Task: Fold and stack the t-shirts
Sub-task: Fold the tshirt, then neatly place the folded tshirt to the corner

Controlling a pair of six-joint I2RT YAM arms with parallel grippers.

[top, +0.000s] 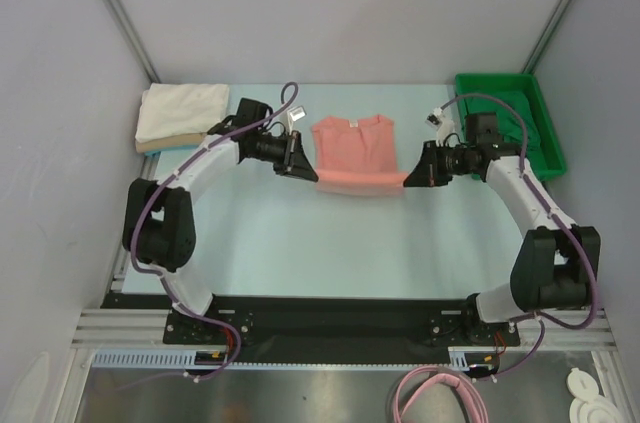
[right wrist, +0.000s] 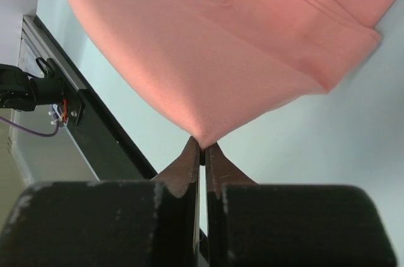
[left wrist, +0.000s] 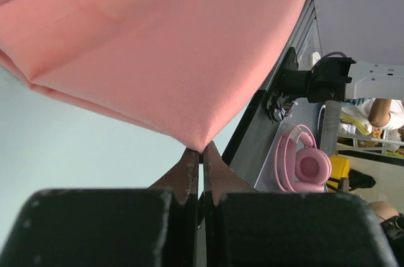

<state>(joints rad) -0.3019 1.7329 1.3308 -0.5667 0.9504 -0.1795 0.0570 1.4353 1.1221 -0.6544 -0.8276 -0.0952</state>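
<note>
A salmon-pink t-shirt (top: 355,155) lies mid-table with its near hem lifted off the surface. My left gripper (top: 312,175) is shut on the hem's left corner, and my right gripper (top: 408,181) is shut on the right corner. In the left wrist view the pink cloth (left wrist: 158,46) comes to a point pinched at my left gripper (left wrist: 202,148). The right wrist view shows the same: the shirt (right wrist: 214,46) is nipped by my right gripper (right wrist: 203,144). A white t-shirt (top: 180,110) lies folded on a tan one (top: 158,144) at the back left.
A bright green plastic tray (top: 548,123) stands at the back right with dark green cloth (top: 520,118) in it. Grey walls close in the table on three sides. Pink headphones (left wrist: 306,163) lie beyond the table's near edge.
</note>
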